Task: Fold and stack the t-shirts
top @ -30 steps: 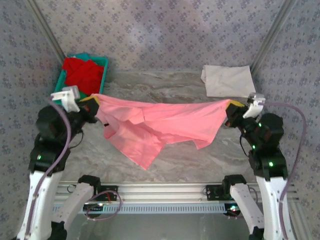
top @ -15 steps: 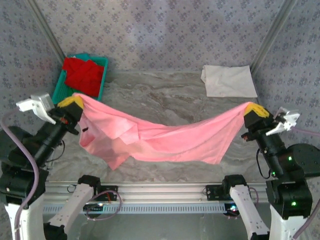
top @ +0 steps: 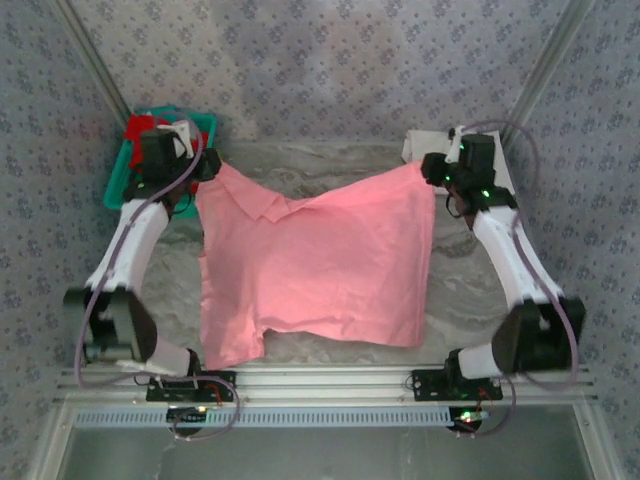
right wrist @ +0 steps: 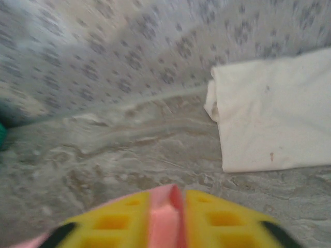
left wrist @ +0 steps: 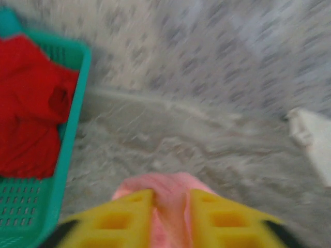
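Pink t-shirt (top: 315,265) hangs spread over bench (top: 330,165). Left end effector (left wrist: 170,217) pinches one far corner, right end effector (right wrist: 168,217) pinches other. Cloth looks soft, light, floppy. Best grab corners or hems, not middle. White t-shirt (right wrist: 269,129) lies folded, far right.

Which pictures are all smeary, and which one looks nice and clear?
Left wrist view: smeared, the wall pattern streaked, the red shirt and teal basket soft-edged. Right wrist view: wall streaked too, the folded white shirt a little crisper. Top external view: clearest, evenly lit, no glare on the pink shirt.
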